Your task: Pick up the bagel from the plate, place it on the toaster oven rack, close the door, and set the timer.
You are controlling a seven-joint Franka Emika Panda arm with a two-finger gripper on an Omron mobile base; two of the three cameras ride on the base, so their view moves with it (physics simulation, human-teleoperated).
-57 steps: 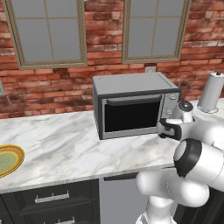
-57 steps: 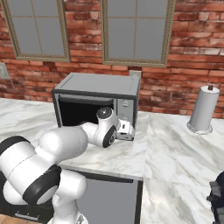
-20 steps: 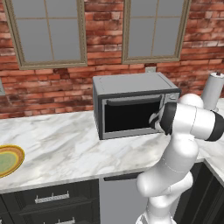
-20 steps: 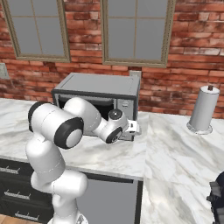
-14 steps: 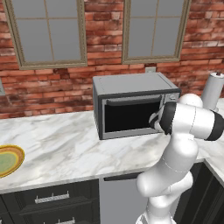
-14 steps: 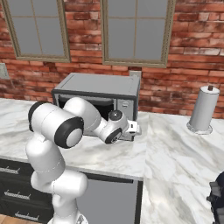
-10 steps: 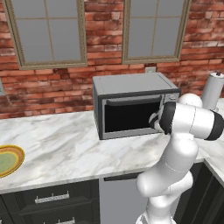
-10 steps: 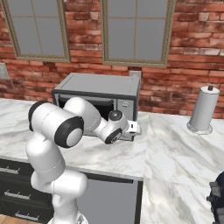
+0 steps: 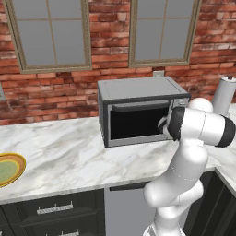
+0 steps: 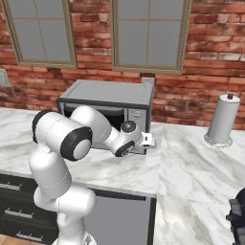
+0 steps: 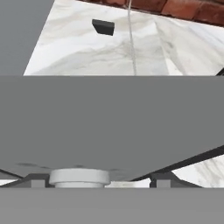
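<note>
The toaster oven (image 9: 138,115) stands on the counter with its door (image 9: 137,123) upright against the front, dark glass facing me. The bagel and the toaster oven rack are hidden. Far left, the plate (image 9: 8,168) lies at the counter's edge with nothing showing on it. My gripper (image 9: 162,126) (image 10: 147,139) is at the oven's right front panel. In the hand view the gripper (image 11: 98,180) straddles a white round knob (image 11: 78,176). One of its fingertips (image 11: 37,180) is beside the knob, while the other stands well apart, so the gripper is open.
A paper towel roll (image 10: 221,119) stands upright at the back right of the marble counter (image 9: 69,161). A brick wall with two windows runs behind. Dark drawers (image 9: 50,212) sit below the counter. A black object (image 10: 237,217) shows at the lower right.
Since the earliest frames the arm has risen and kept its hand at the oven's right front. Over the last second it stays put there.
</note>
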